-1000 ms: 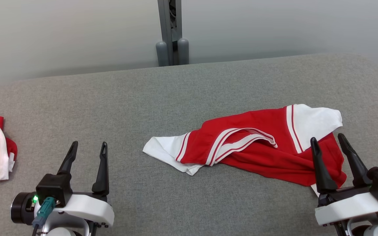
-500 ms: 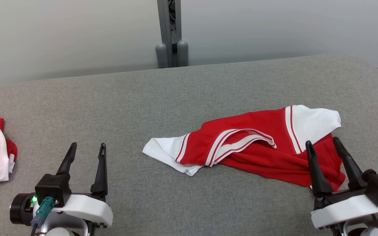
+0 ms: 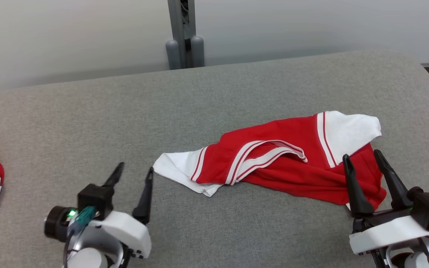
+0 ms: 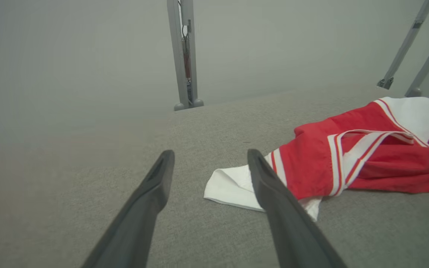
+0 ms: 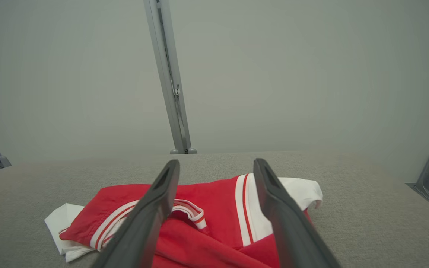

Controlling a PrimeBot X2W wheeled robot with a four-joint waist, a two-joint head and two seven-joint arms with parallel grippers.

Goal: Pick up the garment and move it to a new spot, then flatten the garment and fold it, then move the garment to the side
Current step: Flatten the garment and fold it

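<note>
Near the front edge of the table (image 3: 214,93), left gripper (image 3: 135,166) and right gripper (image 3: 361,153) gape empty. Best pinch opposite ends of the garment (image 3: 274,163) together.

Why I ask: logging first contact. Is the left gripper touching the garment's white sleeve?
Cannot tell. Head view: the left gripper has one fingertip beside the white sleeve; in the left wrist view that finger overlaps it, height unclear.

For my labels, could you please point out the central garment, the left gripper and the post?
central garment (image 3: 292,182): head view, red body.
left gripper (image 3: 136,166): head view, midway between jaws.
post (image 3: 173,29): head view, shaft.
</note>
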